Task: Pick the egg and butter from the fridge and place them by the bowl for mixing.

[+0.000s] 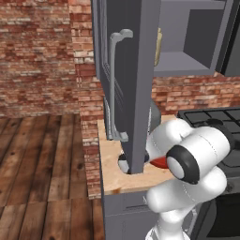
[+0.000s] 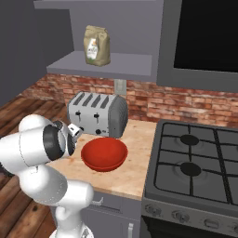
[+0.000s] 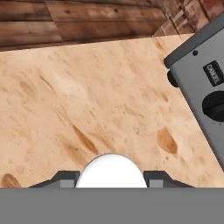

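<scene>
In the hand view the white egg (image 3: 111,169) sits between the two dark tips of my gripper (image 3: 111,178), which is shut on it just above the pale wooden counter (image 3: 87,100). The glossy red bowl (image 2: 104,154) rests on that counter in front of the silver toaster (image 2: 97,114), and its rim peeks out beside my arm (image 1: 159,162). My hand is low over the counter to the left of the bowl, close to the toaster's front face. The butter and the fridge are out of view.
An open grey cabinet door (image 1: 133,84) with a curved handle (image 1: 115,84) hangs over the counter's left end. A black gas stove (image 2: 195,162) adjoins the counter on the right. A paper bag (image 2: 96,45) stands on the shelf above the toaster.
</scene>
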